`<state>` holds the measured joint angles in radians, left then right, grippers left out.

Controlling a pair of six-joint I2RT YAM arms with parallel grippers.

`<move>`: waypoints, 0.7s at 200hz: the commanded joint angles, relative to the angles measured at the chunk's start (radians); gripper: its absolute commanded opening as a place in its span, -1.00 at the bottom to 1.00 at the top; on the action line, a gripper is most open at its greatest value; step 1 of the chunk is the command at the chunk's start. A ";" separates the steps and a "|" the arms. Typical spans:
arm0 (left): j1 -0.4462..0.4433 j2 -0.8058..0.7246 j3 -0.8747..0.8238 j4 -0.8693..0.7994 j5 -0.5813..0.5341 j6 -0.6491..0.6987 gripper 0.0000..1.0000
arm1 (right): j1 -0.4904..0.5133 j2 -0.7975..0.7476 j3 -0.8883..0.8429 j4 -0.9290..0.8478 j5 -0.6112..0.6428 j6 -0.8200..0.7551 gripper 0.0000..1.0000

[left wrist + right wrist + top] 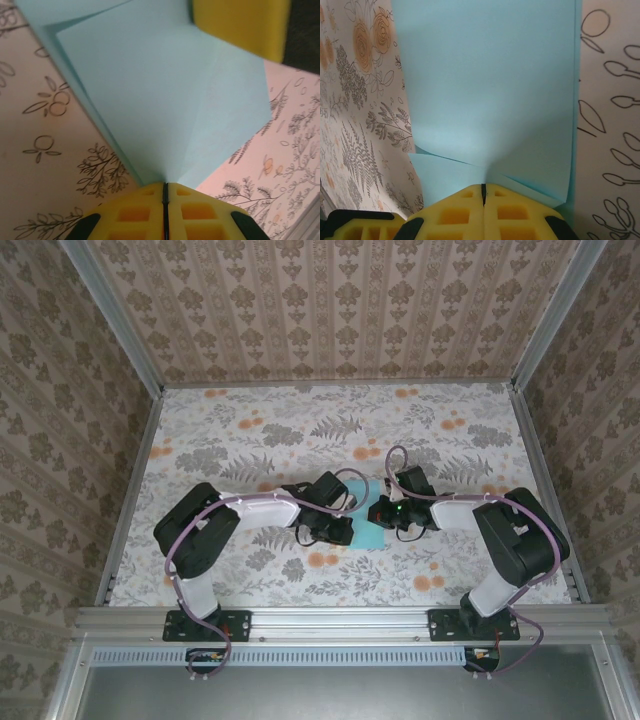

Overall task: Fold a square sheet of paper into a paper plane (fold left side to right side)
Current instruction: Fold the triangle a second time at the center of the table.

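Note:
The light cyan-blue sheet of paper (369,536) lies folded on the flowered table between the two arms, partly hidden under the grippers in the top view. In the left wrist view the paper (165,90) shows stacked layers and faint diagonal creases running to a point. My left gripper (165,186) is shut on that point. In the right wrist view the paper (490,85) rises as a broad flap with a lower layer beneath, and my right gripper (483,188) is shut on its near edge. The grippers (345,514) (384,512) face each other closely.
A yellow finger of the right gripper (237,25) sits at the paper's far corner in the left wrist view. The flowered tabletop (300,430) is bounded by patterned walls and metal rails (340,618). Cables loop over both arms.

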<state>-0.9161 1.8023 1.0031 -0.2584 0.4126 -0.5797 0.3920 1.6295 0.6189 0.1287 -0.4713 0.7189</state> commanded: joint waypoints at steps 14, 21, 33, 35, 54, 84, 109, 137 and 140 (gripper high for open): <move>-0.008 0.000 0.050 -0.007 0.060 0.023 -0.81 | 0.005 0.029 -0.014 -0.051 0.031 0.008 -1.00; -0.008 0.009 0.058 -0.005 0.064 0.025 -0.81 | 0.005 0.029 -0.013 -0.052 0.030 0.007 -1.00; -0.008 0.028 0.070 -0.003 0.070 0.028 -0.81 | 0.005 0.028 -0.012 -0.055 0.031 0.007 -1.00; -0.009 0.030 0.074 -0.002 0.072 0.030 -0.81 | 0.005 0.028 -0.013 -0.055 0.031 0.007 -1.00; -0.005 0.059 0.089 0.001 0.072 0.034 -0.82 | 0.004 0.028 -0.013 -0.056 0.030 0.005 -1.00; -0.004 0.088 0.106 0.004 0.072 0.040 -0.81 | 0.005 0.027 -0.014 -0.058 0.029 0.004 -1.00; -0.003 0.101 0.096 0.005 0.072 0.035 -0.82 | 0.005 0.027 -0.015 -0.065 0.031 0.001 -1.00; -0.002 0.098 0.065 0.003 0.064 0.024 -0.82 | 0.004 0.028 -0.010 -0.079 0.039 -0.004 -1.00; -0.002 0.098 0.059 0.003 0.064 0.021 -0.82 | 0.004 0.028 -0.009 -0.080 0.040 -0.004 -1.00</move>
<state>-0.9165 1.8866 1.0863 -0.2470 0.4679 -0.5671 0.3920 1.6299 0.6189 0.1280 -0.4717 0.7181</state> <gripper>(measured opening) 0.092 0.046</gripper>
